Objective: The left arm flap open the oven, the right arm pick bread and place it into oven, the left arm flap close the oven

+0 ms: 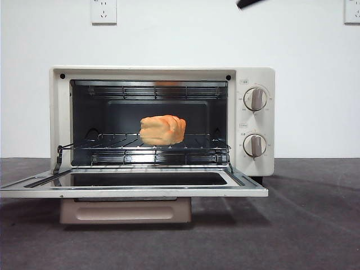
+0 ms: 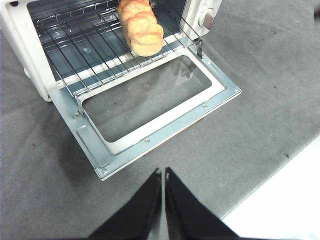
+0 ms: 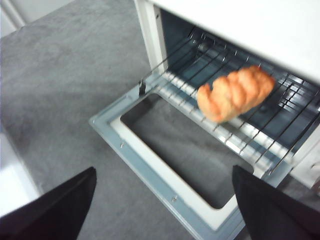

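In the front view, the oven (image 1: 162, 121) is seen with its door (image 1: 135, 183) folded flat and the bread (image 1: 162, 130) lying on the wire rack (image 1: 152, 147) inside. In the left wrist view, the left gripper (image 2: 163, 173) is held above the mat (image 2: 260, 100), jaws together. In the right wrist view, the right gripper (image 3: 165, 172) is spread wide, holding nothing.

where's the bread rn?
The bread sits on the wire rack inside the open oven, about mid-width in the front view, behind the lowered door. Neither end effector touches it.
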You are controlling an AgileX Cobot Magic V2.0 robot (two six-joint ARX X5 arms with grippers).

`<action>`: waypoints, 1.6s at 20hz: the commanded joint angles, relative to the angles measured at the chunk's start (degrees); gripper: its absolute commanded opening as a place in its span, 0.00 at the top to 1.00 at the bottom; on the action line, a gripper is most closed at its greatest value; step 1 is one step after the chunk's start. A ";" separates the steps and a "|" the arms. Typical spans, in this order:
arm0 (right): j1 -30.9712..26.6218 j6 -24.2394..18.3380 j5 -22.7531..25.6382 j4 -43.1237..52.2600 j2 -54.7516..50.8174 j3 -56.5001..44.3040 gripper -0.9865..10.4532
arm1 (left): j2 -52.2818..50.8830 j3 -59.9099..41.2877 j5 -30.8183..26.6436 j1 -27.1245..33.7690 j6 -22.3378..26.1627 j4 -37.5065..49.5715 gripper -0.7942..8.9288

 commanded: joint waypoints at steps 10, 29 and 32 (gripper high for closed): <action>0.52 1.22 -3.43 5.11 -12.17 -10.71 0.54 | 0.72 -2.27 -0.74 -0.13 -2.58 9.20 0.90; 0.55 1.73 -3.56 0.79 -13.29 -10.71 0.54 | 25.66 -14.99 21.18 34.56 -2.56 31.39 0.91; 0.55 1.73 -3.54 0.77 -13.29 -10.71 0.54 | 31.98 -15.02 21.77 37.03 0.81 30.86 0.91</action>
